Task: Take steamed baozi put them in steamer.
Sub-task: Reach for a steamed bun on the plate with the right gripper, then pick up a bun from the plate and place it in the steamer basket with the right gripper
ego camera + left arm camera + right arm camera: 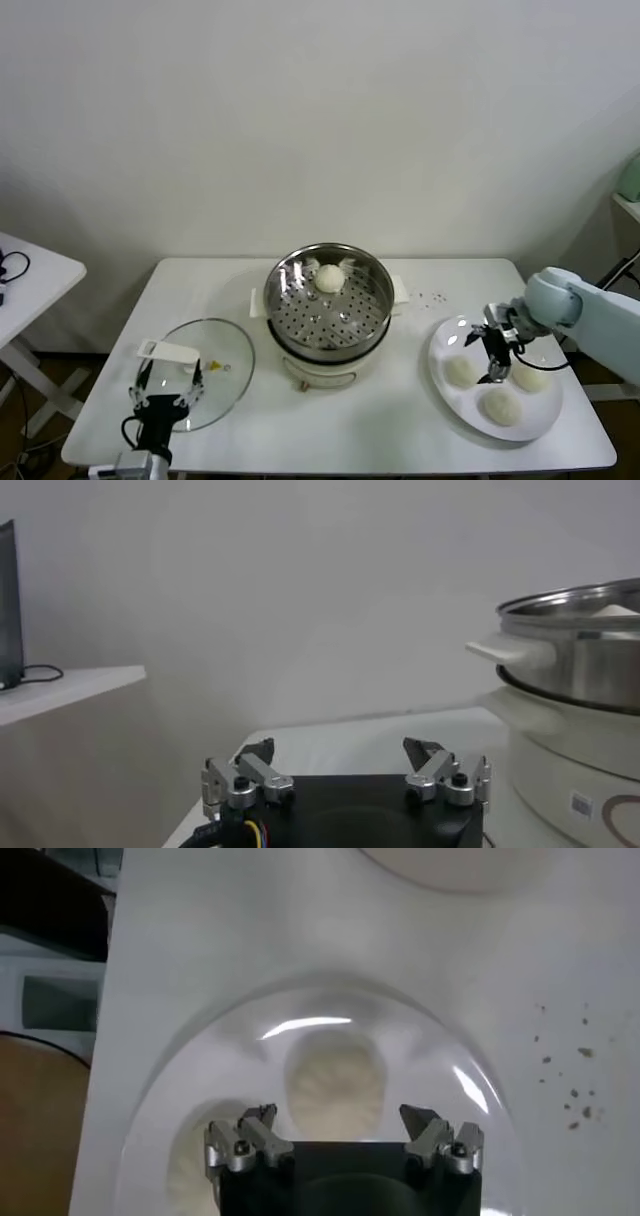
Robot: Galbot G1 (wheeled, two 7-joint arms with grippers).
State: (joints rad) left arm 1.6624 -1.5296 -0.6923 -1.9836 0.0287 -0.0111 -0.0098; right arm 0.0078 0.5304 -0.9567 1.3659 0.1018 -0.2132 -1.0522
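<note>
The steamer (328, 300) stands mid-table with one baozi (329, 277) on its perforated tray. Three more baozi (460, 371) (530, 376) (500, 405) lie on the white plate (443, 398) at the right. My right gripper (494, 356) is open and empty, low over the plate between the two nearer-back buns. In the right wrist view its fingers (340, 1118) stand wide apart above one baozi (336, 1088), not touching it; another bun (192, 1160) shows beside it on the plate (420, 1038). My left gripper (165, 398) is open and empty at the front left.
A round glass lid (205, 368) with a white handle (167, 351) lies flat at the front left, under the left gripper. The left wrist view shows the left gripper (340, 752) and the steamer's side (580, 655). A side table (25, 275) stands at far left.
</note>
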